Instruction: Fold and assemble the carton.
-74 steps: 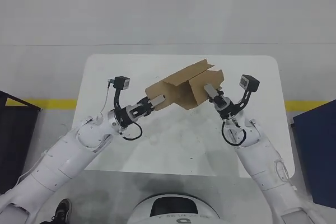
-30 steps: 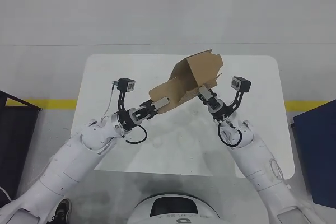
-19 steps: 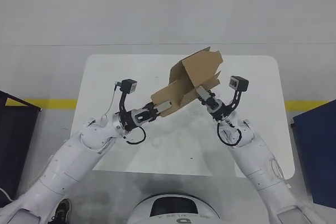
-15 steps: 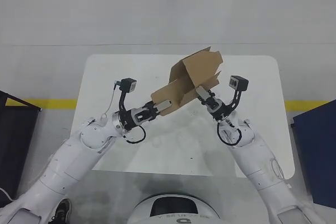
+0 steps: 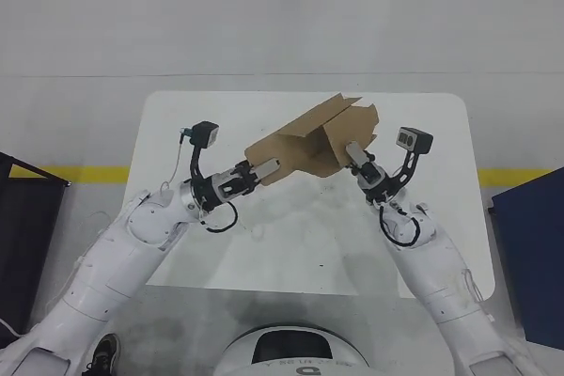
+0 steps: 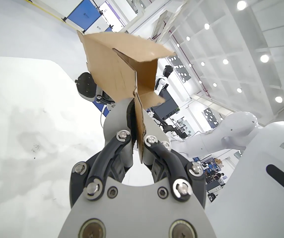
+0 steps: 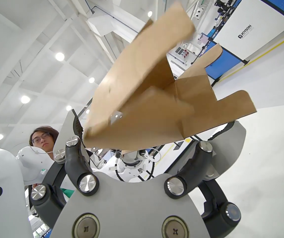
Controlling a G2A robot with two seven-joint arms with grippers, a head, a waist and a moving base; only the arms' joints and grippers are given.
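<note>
Left gripper (image 6: 135,115): clenched on 1 thin flap of the carton (image 6: 114,70). Its 2 fingers (image 6: 117,117) press the cardboard from either side, and the flap stands edge-on between them. In the top view this gripper (image 5: 266,169) sits at the carton's (image 5: 301,146) end on the robot's left, and its arm comes in from the near left of the table (image 5: 216,122).

Right gripper (image 7: 154,125): released, with its 2 fingers (image 7: 68,130) spread wide. The carton (image 7: 144,87) lies across the gap between them, and 1 corner sits at the toothed pad of 1 finger. Whether that pad presses the cardboard cannot be told. In the top view this gripper (image 5: 355,152) lies against the carton's right end.

Carton: 1 piece of plain brown cardboard, partly opened. Its panels are folded at angles into a loose, slanting sleeve, and loose flaps stick out at the far right end. It is held off the tabletop over the far half of the table, between the 2 grippers, with its long side running from near left to far right.

Table: white, with rounded corners and faint smudges on its surface (image 6: 20,125).

Floor: pale, with 1 yellow line (image 5: 75,173) running past both sides of the table. 1 blue panel (image 5: 545,244) stands at the right and 1 dark panel (image 5: 9,235) at the left.
</note>
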